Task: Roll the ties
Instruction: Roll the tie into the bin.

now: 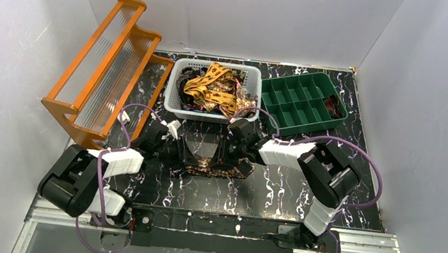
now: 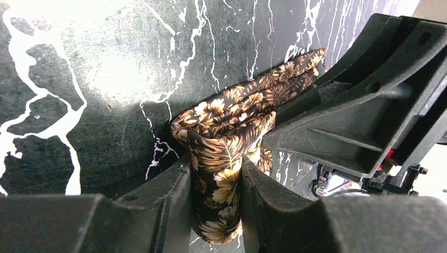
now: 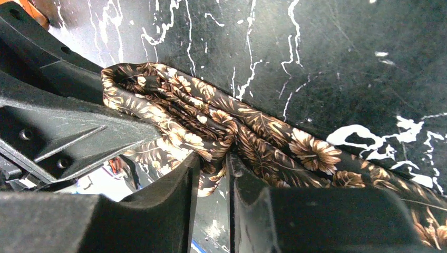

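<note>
While both arms stretch low and inward, left claw (image 2: 215,174) and right claw (image 3: 213,169) each pinch the folded brown tie (image 3: 263,134) lying mid-surface (image 1: 278,191); basket (image 1: 174,91) close behind, near edge well apart.

You have one tie (image 2: 232,121), soft cloth, slight sheen. Your left gripper (image 2: 216,182): matt black plastic. Table (image 2: 105,79): glossy.

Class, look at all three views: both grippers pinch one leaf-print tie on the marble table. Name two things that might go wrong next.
1. The right gripper nips only a small fold of the tie; it may slip and the loose layers spring open.
2. The left gripper works right beside it, so the two might collide.
</note>
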You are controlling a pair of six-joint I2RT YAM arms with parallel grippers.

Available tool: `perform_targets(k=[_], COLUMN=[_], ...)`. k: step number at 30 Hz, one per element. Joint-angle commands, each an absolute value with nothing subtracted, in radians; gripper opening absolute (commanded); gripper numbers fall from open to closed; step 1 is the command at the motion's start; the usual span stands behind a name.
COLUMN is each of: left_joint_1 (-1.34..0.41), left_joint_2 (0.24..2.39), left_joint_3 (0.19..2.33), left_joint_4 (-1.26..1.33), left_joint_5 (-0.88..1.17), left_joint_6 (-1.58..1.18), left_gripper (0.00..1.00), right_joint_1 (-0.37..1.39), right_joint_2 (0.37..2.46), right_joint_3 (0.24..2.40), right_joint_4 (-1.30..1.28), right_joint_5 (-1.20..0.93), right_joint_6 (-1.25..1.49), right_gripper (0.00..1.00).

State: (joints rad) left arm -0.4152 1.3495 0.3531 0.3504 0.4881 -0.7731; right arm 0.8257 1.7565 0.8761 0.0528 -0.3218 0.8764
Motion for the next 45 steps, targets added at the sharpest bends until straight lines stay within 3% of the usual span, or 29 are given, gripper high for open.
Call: perform_targets(k=[1,7,12,18,33,38,45], left_joint_1=[-0.423,-0.423,-0.423,-0.423,-0.423,-0.423,-0.432], left_joint_2=[1.321,1.253,1.231,1.217,1.187,1.230,1.201], left_joint_3=[0.381,0.443,0.462,0.466,0.533,0.606,0.666], left_joint_4=[0.193,0.064,0.025,0.025,-0.143,-0.268,-0.359], left_joint_5=[0.424,0.351,0.328,0.305,0.274,0.307,0.118], left_joint_6=[-0.769,-0.758,-0.761,-0.786,-0.678,-0.562,-0.575], left_gripper=[0.27,0.22,0.22,0.22,0.22,0.19,0.17], right_joint_1=[0.828,0.828,0.826,0.830,0.869,0.868,0.865], right_joint_2=[1.751,1.611,1.592,1.693,1.633,1.623,1.569], right_joint_3=[0.921,0.953,0.885,0.858,0.773,0.818,0.866], right_joint_4=[-0.053,-0.142,-0.171,-0.182,-0.173,-0.204,-0.190], right_joint_5=[-0.292,-0.199,-0.032,-0.087,-0.112,-0.099,-0.192], right_joint_6=[0.815,0.744,0.692,0.691,0.790,0.781,0.762], right_gripper=[0.34,0.45,0.48,0.46,0.42,0.45,0.54])
